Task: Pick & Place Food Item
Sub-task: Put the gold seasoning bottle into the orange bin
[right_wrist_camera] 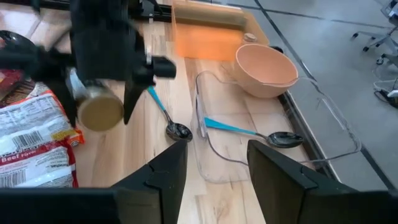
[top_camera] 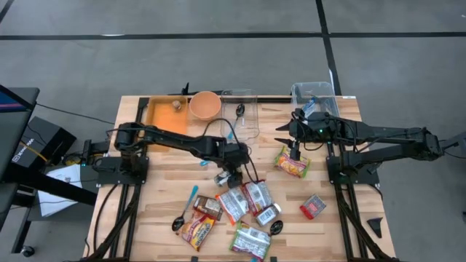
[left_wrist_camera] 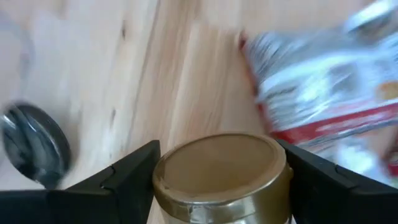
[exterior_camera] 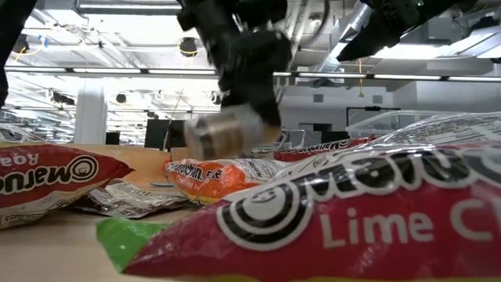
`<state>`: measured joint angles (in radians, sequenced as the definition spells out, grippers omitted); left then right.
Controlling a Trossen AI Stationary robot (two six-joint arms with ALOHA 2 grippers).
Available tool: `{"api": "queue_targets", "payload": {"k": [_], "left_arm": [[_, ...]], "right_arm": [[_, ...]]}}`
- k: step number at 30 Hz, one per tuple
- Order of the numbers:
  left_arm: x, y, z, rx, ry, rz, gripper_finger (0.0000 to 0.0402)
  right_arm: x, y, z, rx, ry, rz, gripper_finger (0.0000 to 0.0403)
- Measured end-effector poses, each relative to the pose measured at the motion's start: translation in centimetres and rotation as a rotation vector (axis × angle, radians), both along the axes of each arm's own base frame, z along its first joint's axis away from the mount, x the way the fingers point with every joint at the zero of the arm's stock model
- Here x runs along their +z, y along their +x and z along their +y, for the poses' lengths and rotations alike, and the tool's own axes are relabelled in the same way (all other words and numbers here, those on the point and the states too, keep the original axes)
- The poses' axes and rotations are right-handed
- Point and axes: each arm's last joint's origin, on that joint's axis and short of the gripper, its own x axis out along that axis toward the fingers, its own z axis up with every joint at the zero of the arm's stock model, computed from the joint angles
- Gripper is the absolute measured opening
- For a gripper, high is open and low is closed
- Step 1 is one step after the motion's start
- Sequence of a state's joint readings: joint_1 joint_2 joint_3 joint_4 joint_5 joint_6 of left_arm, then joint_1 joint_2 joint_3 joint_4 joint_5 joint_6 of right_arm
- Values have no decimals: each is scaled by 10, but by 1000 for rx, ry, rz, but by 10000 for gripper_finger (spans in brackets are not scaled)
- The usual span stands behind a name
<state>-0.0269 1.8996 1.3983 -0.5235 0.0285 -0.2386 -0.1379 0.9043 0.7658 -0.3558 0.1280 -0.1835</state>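
Note:
A small jar with a gold lid (left_wrist_camera: 219,168) sits between the fingers of my left gripper (top_camera: 230,175), which is shut on it above the middle of the table. The low view shows the jar (exterior_camera: 223,135) in the air above the noodle packets, and the right wrist view shows it (right_wrist_camera: 99,112) under the dark left hand. My right gripper (right_wrist_camera: 214,177) stands open and empty over the table's right half, above an orange-red noodle packet (top_camera: 292,164). My left gripper pinches the jar between its two fingers (left_wrist_camera: 127,177), one on each side of the body just behind the gold lid's rim (left_wrist_camera: 163,186). The fingers slant steeply down from the table's left side. The jar hangs tilted on its side, clear of the table.
Several noodle packets (top_camera: 244,200) and spoons lie on the near half of the table; a red packet (top_camera: 313,207) lies near right. At the far edge stand an orange tray (top_camera: 162,115), a pink bowl (top_camera: 205,104), a clear dish with a spoon (top_camera: 242,115) and a clear bin (top_camera: 313,93).

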Motion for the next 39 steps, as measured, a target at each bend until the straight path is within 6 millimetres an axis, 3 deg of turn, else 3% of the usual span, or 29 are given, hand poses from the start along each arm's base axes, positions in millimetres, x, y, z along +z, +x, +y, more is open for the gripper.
{"api": "queue_targets", "payload": {"k": [7, 14, 20, 26, 33, 39], "left_arm": [[61, -15, -4, -49, 70, -250, 278], [116, -54, -13, -154, 195, -603, 278], [116, -77, -14, -203, 371, -860, 278], [108, -78, -10, -222, 554, -1073, 278], [112, -78, -6, -205, 601, -1151, 278], [116, -79, 1, -208, 611, -1194, 278]], "right_arm": [[7, 2, 0, 26, -60, -54, 163], [14, 3, 2, 101, -43, -134, 166], [12, 16, 5, 258, 26, -184, 209], [5, 38, 1, 253, 39, -206, 296], [5, 56, -1, 341, 65, -195, 388], [5, 66, -2, 352, 40, -247, 389]]}}
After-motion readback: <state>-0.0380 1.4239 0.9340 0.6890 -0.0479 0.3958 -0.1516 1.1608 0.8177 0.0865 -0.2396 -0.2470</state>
